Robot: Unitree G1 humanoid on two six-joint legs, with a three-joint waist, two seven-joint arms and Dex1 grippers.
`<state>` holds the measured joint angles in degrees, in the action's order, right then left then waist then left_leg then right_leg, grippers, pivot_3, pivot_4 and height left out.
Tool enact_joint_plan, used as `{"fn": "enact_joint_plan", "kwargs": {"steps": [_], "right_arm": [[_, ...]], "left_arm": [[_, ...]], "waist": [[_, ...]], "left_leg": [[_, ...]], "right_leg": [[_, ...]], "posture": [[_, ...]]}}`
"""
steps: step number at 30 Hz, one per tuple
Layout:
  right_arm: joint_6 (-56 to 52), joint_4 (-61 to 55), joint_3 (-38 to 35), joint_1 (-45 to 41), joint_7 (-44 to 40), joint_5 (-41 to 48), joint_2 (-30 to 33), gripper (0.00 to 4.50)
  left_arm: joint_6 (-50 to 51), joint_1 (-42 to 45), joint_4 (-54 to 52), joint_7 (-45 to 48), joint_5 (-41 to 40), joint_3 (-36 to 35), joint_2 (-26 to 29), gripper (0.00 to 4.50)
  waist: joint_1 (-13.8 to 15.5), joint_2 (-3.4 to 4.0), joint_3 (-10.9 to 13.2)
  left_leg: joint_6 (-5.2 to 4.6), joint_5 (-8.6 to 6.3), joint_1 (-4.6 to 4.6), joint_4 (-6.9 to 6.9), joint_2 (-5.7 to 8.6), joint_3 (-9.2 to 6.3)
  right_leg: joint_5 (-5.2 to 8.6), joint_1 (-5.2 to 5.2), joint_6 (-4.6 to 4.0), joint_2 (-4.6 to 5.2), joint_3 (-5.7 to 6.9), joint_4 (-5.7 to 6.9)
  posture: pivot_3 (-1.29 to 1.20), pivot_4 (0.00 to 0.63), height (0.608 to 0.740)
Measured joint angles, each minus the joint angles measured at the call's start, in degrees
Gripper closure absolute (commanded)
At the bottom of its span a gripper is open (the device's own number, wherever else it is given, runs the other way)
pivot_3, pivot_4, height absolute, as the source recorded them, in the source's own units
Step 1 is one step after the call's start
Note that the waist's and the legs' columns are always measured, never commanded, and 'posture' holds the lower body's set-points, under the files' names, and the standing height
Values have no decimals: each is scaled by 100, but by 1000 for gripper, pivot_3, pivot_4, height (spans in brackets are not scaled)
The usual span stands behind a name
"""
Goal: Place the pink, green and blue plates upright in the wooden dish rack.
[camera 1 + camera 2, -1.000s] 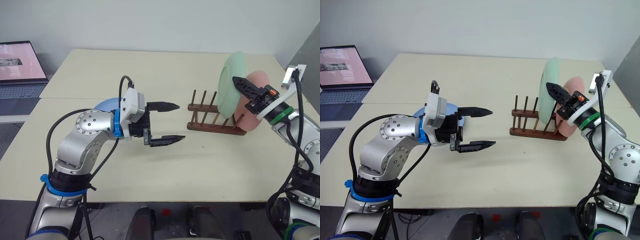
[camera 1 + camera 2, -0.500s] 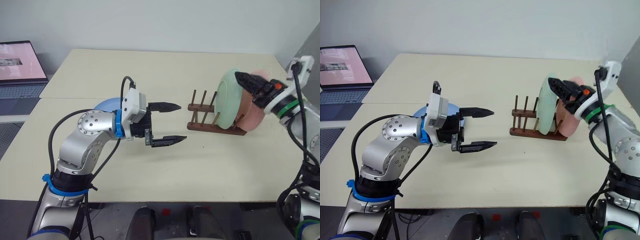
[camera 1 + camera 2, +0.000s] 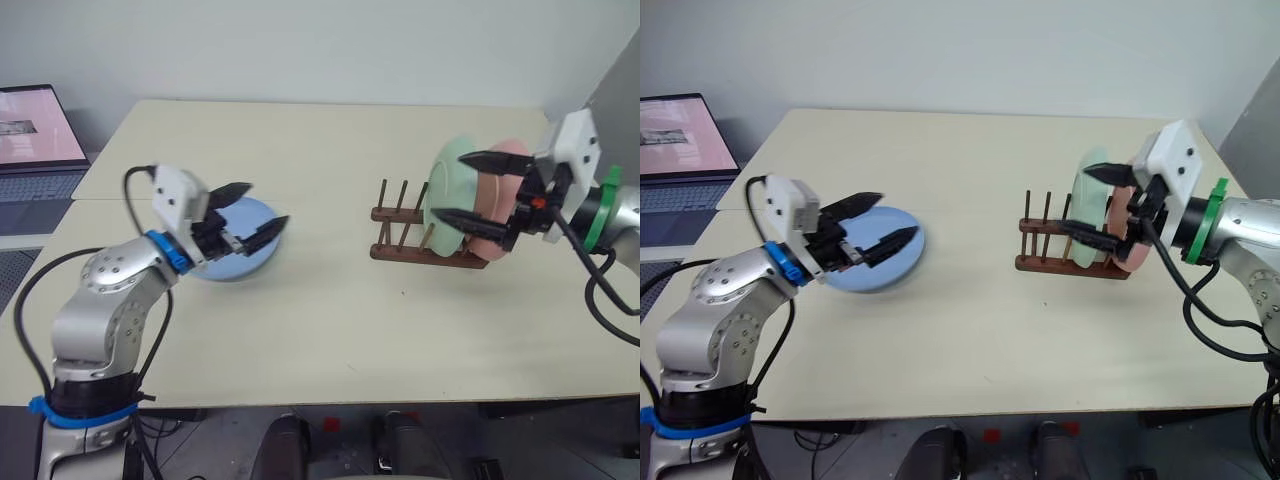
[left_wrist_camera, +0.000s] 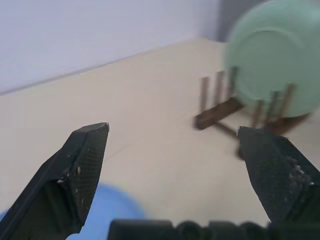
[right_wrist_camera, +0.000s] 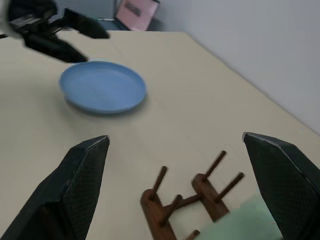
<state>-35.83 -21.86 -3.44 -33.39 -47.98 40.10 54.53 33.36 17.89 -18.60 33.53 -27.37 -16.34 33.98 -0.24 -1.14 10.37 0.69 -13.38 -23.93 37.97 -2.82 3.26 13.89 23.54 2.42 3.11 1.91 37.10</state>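
Your right gripper (image 3: 478, 200) hangs wide open beside the green plate (image 3: 445, 190) and pink plate (image 3: 500, 205) standing in the wooden dish rack (image 3: 415, 245), while your left gripper (image 3: 252, 207), also spread open, hovers over the blue plate (image 3: 880, 265) lying flat on the table (image 3: 330, 330).

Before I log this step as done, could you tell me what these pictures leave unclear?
- Pink plate: mostly behind the green plate and right end effector in the head views; its seating is hidden.
- Wooden dish rack: right end covered by plates.
- Blue plate: cut off, left wrist view.
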Motion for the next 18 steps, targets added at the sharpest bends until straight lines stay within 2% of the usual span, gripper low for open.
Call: {"fn": "enact_joint_plan", "kwargs": {"steps": [3, 6, 14, 18], "right_arm": [[119, 152, 245, -385, -275, -121, -279, 44], [171, 295, 425, -526, -465, -256, -451, 44], [175, 431, 653, -822, -890, -463, -668, 44], [144, 429, 657, -829, -1087, -498, -669, 44]], "left_arm": [[406, -50, 184, -1043, 71, -552, -375, 0], [979, -64, 468, -1673, 16, -955, -577, 0], [2007, 259, 1104, -2734, -305, -1319, -1309, 0], [2137, 518, 1389, -3079, -337, -1463, -1378, 0]], "waist": [[16, -8, 2], [38, -13, 0], [63, -24, 3], [58, -24, 3]], "left_leg": [[0, 1, 1, 2, 0, -4], [1, 0, -2, 1, 2, -3], [1, 0, -7, 1, 3, -6], [2, 1, -3, 1, 3, -4]], "right_leg": [[-4, -3, 0, 0, 5, 2], [-18, -4, -25, 2, 8, 0], [-19, -3, -27, 5, 15, 0], [-19, -5, -27, 5, 14, 3]], "posture": [[0, 150, 740], [0, 150, 740], [0, 150, 740], [0, 150, 740]]}}
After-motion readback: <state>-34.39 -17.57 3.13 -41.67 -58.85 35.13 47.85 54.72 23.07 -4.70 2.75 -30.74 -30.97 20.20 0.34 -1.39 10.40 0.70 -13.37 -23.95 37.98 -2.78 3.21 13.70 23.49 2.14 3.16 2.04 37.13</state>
